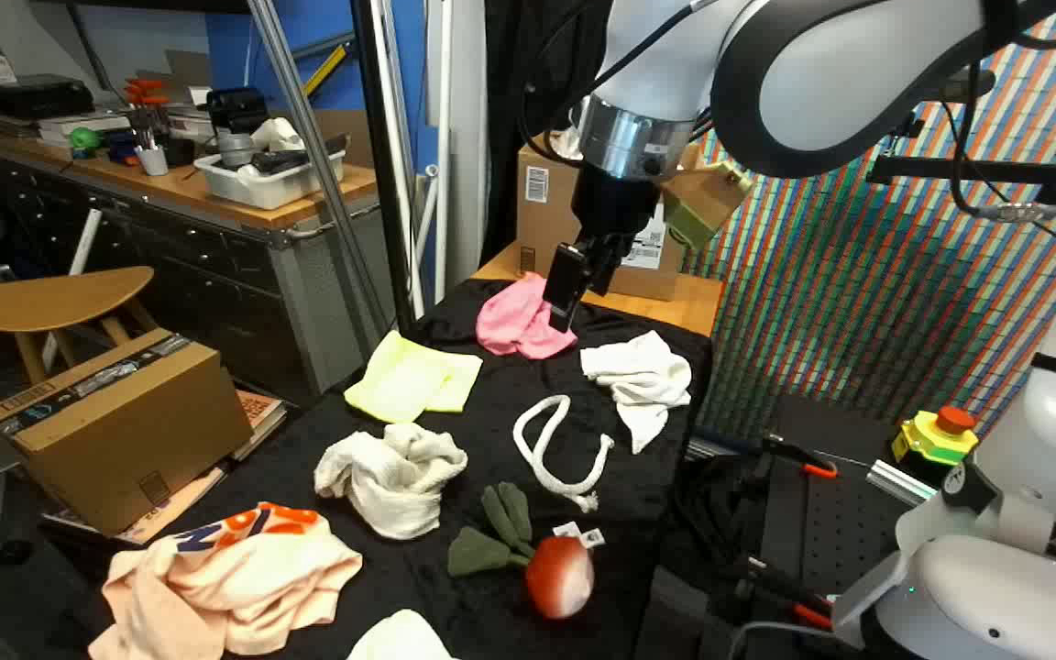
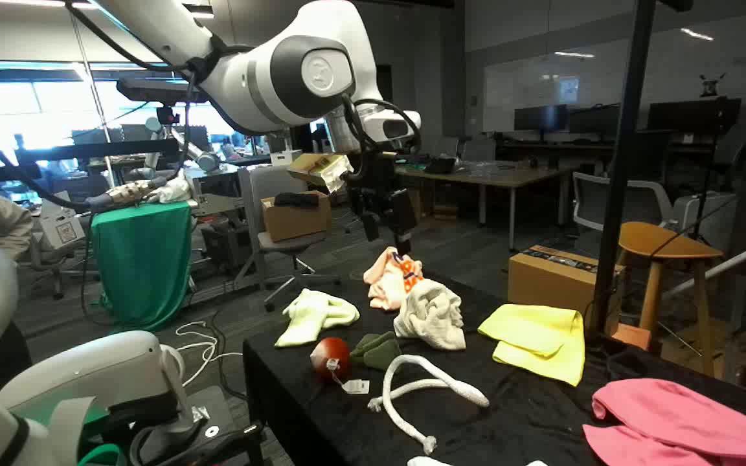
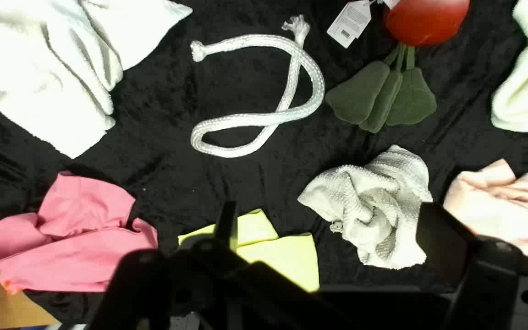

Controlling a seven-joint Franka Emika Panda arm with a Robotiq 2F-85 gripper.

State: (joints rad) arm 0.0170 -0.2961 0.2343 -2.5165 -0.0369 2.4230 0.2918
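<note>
Nearest the wrist camera, the dark fingers (image 3: 438, 240) stand wide apart with nothing gripped between them; both exterior views show them held above the bench (image 1: 496, 449), touching none of its cloths. Clock hours below are read in the wrist view from the gap between the fingers. A rumpled off-white cloth (image 3: 374, 206) lies at three o'clock, its outer edge masked by one finger; a folded yellow cloth (image 3: 291, 261) sits between seven and eight, partly behind the other. Which of the two is closer I cannot tell.

Straight lowering could, I judge, plant one finger on the off-white cloth, because that finger overlaps its edge in this view, and shove it towards the peach cloth (image 3: 493, 211) farther out at three. The yellow cloth lies flat, so a shallow pinch might catch one thin fold and slip; too deep, and the black cover (image 3: 167, 183) underneath may bunch up with it. Drift towards eleven risks hooking the loop of white rope (image 3: 264, 119); towards one, the leaves of the toy radish (image 3: 408, 91) could snag. At nine o'clock the pink cloth (image 3: 80, 247) lies well apart from the fingers, so disturbing it seems unlikely.
</note>
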